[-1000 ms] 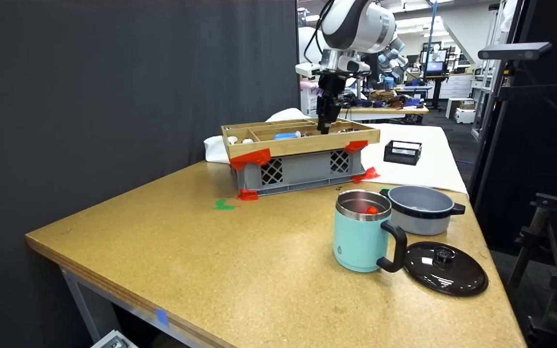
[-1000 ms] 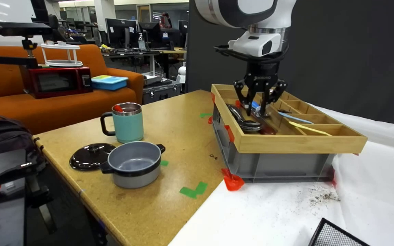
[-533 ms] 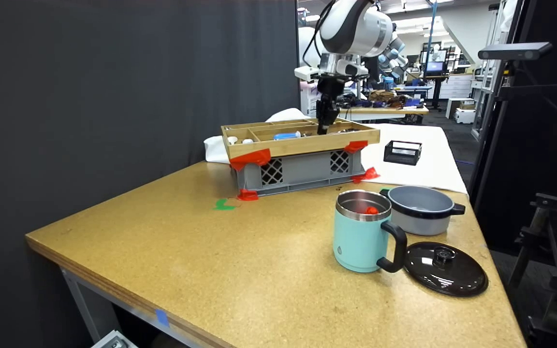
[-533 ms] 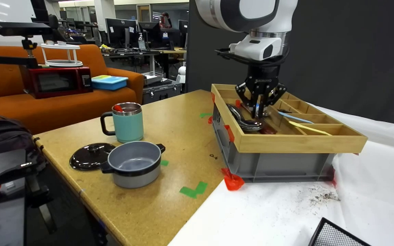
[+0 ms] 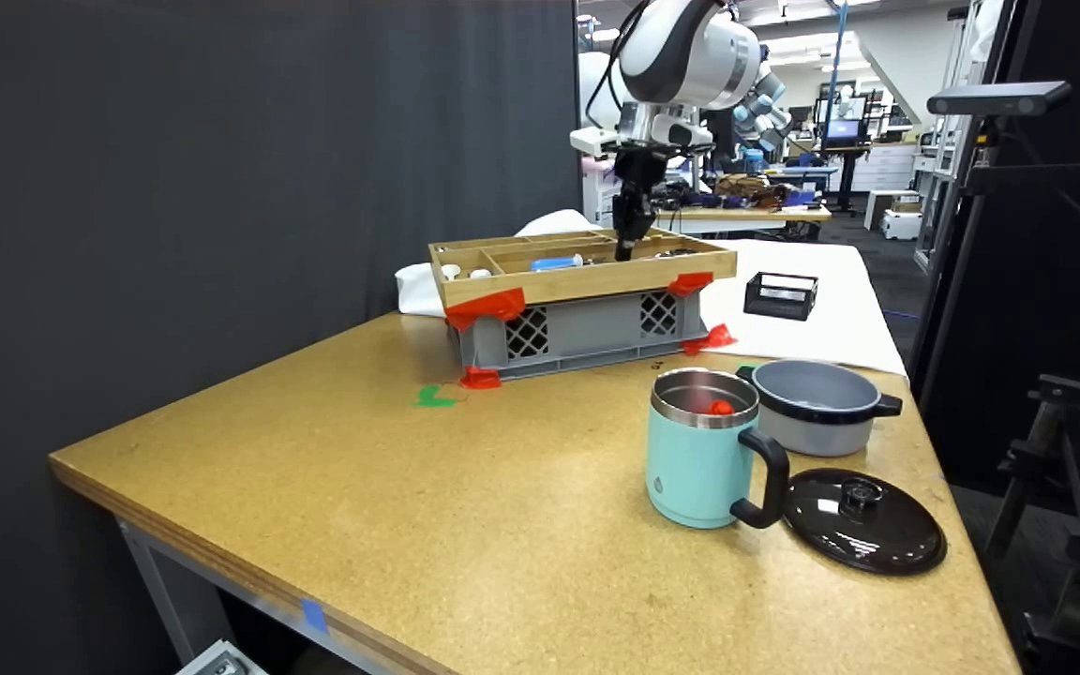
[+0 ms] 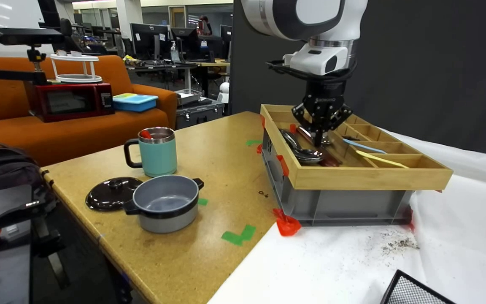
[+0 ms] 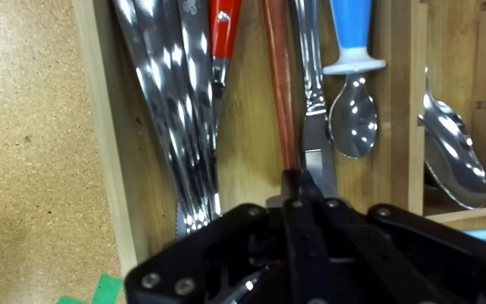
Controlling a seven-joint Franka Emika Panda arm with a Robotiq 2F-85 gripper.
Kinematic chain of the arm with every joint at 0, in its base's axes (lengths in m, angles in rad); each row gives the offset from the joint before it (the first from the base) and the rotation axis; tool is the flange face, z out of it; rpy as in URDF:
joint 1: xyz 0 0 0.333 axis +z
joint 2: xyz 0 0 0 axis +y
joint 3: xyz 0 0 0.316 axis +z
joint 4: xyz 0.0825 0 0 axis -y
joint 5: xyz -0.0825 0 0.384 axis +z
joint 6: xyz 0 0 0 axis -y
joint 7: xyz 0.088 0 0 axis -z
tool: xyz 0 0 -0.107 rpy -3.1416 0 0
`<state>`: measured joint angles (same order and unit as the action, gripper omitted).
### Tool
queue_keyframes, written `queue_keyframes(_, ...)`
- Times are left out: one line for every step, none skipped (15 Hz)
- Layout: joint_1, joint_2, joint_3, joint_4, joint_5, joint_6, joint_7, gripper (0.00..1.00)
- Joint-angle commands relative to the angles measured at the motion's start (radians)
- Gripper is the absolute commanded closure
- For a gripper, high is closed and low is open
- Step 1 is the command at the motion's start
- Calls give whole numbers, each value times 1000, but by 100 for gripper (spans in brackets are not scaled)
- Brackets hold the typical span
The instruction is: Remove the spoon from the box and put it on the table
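Observation:
The box, a grey crate with red tape and a tan wooden tray on top, stands on the tan table. My gripper is down inside the tray's long compartment; its fingertips are together at a reddish-brown handle, beside a knife. I cannot tell whether the handle is pinched. A blue-handled metal spoon lies right of the knife, another metal spoon in the right compartment. I cannot tell which spoon is meant. Some shiny metal is partly hidden under the gripper.
Metal cutlery is stacked along the tray's left wall, with a red handle beside it. On the table stand a mint mug, a grey pot and a dark lid. A black basket stands on white covering.
My gripper has come down slightly into the tray and its fingers have closed from open to together. The crate, mug, pot and lid have not moved.

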<state>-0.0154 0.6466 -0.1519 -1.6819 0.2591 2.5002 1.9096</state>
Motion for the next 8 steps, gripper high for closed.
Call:
queue_keyframes(3,-9,0,-9,-12,-4,10,73)
queue_keyframes(5,-11,-1,-11,-14,-2,11,69)
queue_keyframes(6,-11,-1,-14,-14,-1,11,62)
queue_keyframes(8,-11,-1,-15,-14,-2,12,56)
queue_keyframes(9,-10,-1,-18,-15,1,12,48)
queue_keyframes(12,-7,-3,-19,-16,4,14,41)
queue_keyframes(12,-3,-3,-19,-16,4,14,35)
queue_keyframes(13,2,-4,-19,-16,7,15,42)
